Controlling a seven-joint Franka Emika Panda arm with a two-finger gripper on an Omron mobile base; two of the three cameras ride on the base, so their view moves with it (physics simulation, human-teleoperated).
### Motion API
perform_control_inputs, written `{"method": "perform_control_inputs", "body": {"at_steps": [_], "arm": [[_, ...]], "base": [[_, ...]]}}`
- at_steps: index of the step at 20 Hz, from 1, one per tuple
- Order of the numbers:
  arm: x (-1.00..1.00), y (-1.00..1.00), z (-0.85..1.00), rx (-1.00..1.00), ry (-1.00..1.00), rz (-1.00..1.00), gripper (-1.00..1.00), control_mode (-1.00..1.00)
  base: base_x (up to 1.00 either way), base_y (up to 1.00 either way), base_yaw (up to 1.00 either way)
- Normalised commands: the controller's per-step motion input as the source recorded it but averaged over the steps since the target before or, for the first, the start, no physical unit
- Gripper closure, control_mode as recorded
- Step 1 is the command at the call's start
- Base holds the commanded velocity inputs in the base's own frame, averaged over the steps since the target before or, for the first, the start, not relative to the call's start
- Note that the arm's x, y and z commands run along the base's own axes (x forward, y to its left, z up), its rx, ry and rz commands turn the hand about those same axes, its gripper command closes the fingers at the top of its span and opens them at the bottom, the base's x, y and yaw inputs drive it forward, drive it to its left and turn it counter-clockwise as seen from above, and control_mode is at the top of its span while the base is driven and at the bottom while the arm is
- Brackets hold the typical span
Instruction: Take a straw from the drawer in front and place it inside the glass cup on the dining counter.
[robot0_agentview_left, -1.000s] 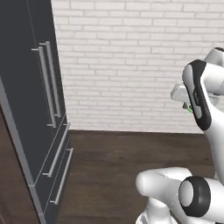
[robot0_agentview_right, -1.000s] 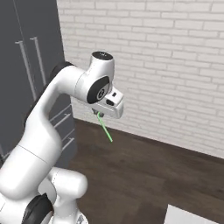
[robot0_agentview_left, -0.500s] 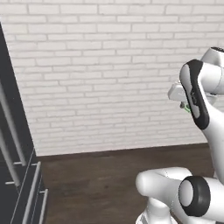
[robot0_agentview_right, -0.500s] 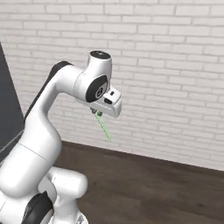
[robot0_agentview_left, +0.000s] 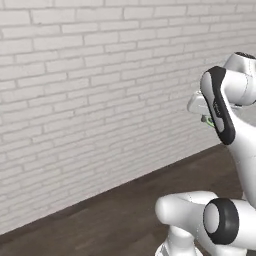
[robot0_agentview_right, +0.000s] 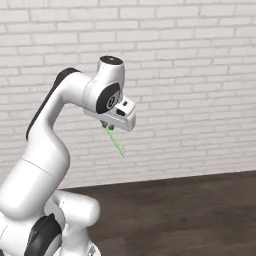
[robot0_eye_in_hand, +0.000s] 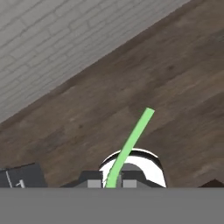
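The end effector (robot0_agentview_right: 109, 127) is clamped on the straw (robot0_agentview_right: 116, 142), held high in front of the white brick wall (robot0_agentview_right: 190, 75). The green straw slants down and to the right from it, hanging free above the dark wood floor (robot0_agentview_right: 190, 210), well clear of it.

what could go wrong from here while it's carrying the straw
1. The pincer is shut on just one end of the straw, and the long free end slants down unsupported; a jolt might make it pivot or slip out.
2. With the straw angled rather than straight down, lining it up with a cup mouth may be harder.
3. The brick wall stands ahead; a wide swing could brush the straw against it.
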Motion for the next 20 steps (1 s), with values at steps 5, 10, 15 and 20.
{"method": "perform_control_inputs", "body": {"at_steps": [5, 10, 15, 20], "arm": [[0.0, 0.0, 0.0, 0.0, 0.0, 0.0, 1.0, 1.0], [0.0, 0.0, 0.0, 0.0, 0.0, 0.0, 1.0, 1.0], [0.0, 0.0, 0.0, 0.0, 0.0, 0.0, 1.0, 1.0], [0.0, 0.0, 0.0, 0.0, 0.0, 0.0, 1.0, 1.0]], "base": [[0.43, 0.0, -0.74], [0.65, 0.07, -0.69], [0.89, 0.23, -0.61], [0.99, 0.31, -0.56]]}}
